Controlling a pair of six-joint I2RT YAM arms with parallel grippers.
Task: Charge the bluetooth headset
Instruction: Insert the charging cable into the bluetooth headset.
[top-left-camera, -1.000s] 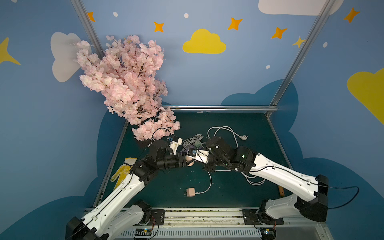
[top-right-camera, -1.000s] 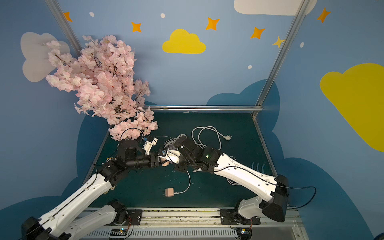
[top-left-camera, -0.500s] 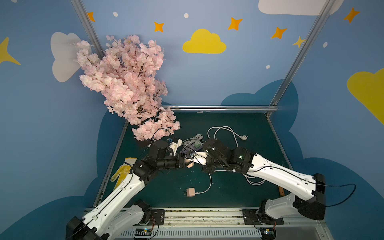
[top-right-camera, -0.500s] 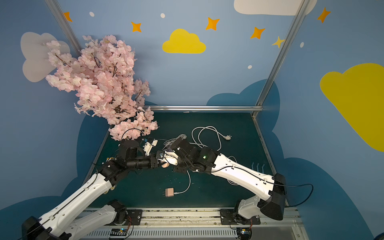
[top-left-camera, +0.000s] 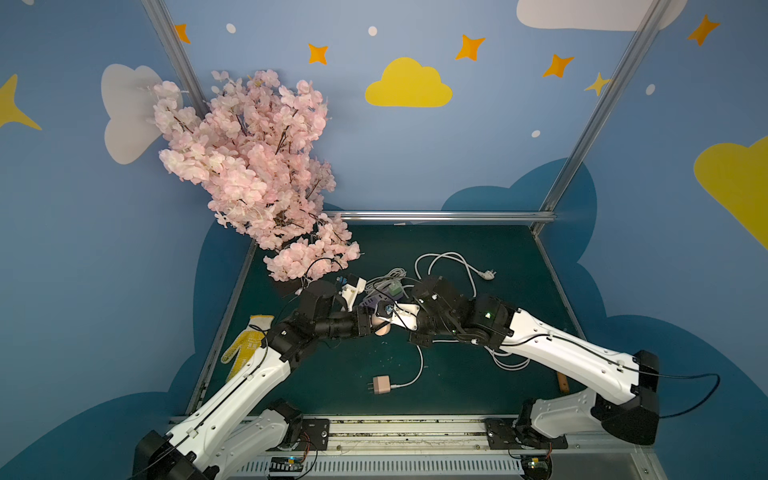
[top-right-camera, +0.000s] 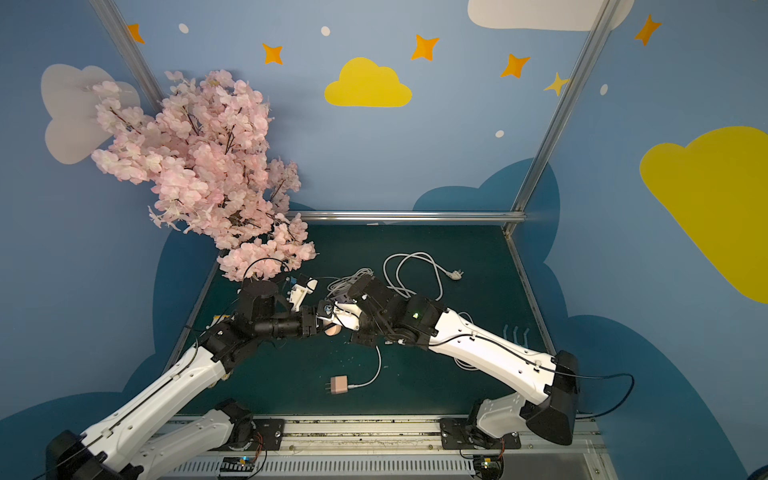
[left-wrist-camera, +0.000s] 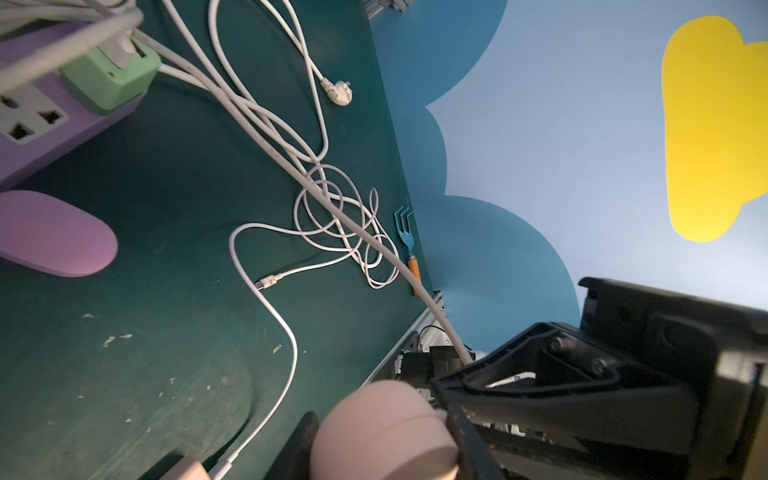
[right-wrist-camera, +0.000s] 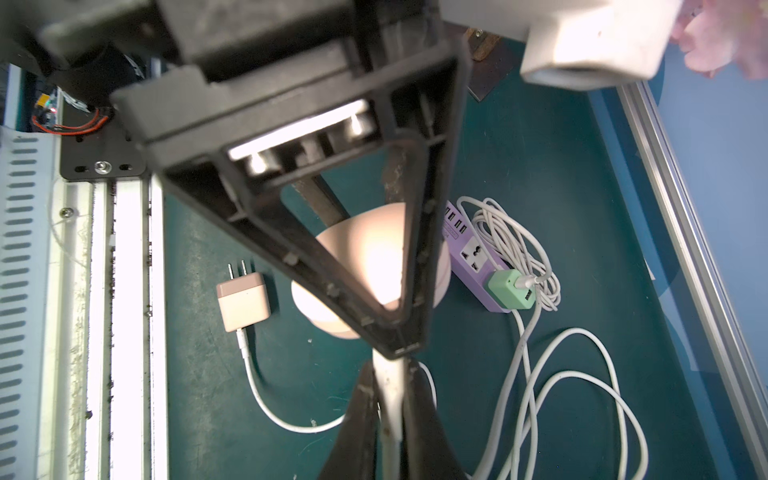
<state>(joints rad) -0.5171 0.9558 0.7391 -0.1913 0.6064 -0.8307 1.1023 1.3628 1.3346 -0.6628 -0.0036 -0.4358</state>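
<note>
Hardly anything has shifted over the last second: both arms are still meeting tip to tip at the lower centre of both top views, with only a slight sway of the right arm. The left gripper (top-left-camera: 373, 324) is reaching in from the lower left and is grasping the headset's pink charging case (top-left-camera: 382, 330). It is holding the case lifted clear of the green table (top-left-camera: 457, 257), probably so that its port is facing the other arm instead of the tabletop. The right gripper (right-wrist-camera: 390, 368) is coming in from the lower right with its fingers clenched on a white cable (right-wrist-camera: 390, 415). It is gripping the cable close to the end, which should be keeping that short length stiff enough to push. In the left wrist view a small white tip (left-wrist-camera: 440, 413) is pressing against the seam of the case, so the plugging-in step seems to be under way; whether the plug is seated I cannot tell. A pink adapter (top-left-camera: 381, 384) is lying loose and unplugged on the table, near and below the meeting point. A green adapter (right-wrist-camera: 509, 291) is sitting in the purple power strip (right-wrist-camera: 473, 253) behind the grippers. Which adapter the held cable is running from is not clear among the tangled loops.
</note>
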